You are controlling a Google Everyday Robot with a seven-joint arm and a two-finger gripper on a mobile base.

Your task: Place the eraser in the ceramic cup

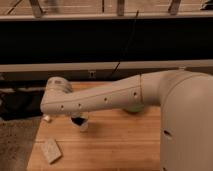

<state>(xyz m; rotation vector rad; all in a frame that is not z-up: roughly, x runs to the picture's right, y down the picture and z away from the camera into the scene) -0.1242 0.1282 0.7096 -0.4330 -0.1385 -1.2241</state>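
Pale rectangular block eraser [51, 150] lies flat at the near left corner of the wooden desk [115, 145]. Its long axis runs diagonally, near end towards the right, far end towards the left. Beyond it, apart, the small white cylindrical ceramic cup [81, 126] stands upright, dark inside. The dark gripper [77, 119] sits directly over the cup mouth, beneath the cream robot arm [100, 97]; its grip state cannot be determined.
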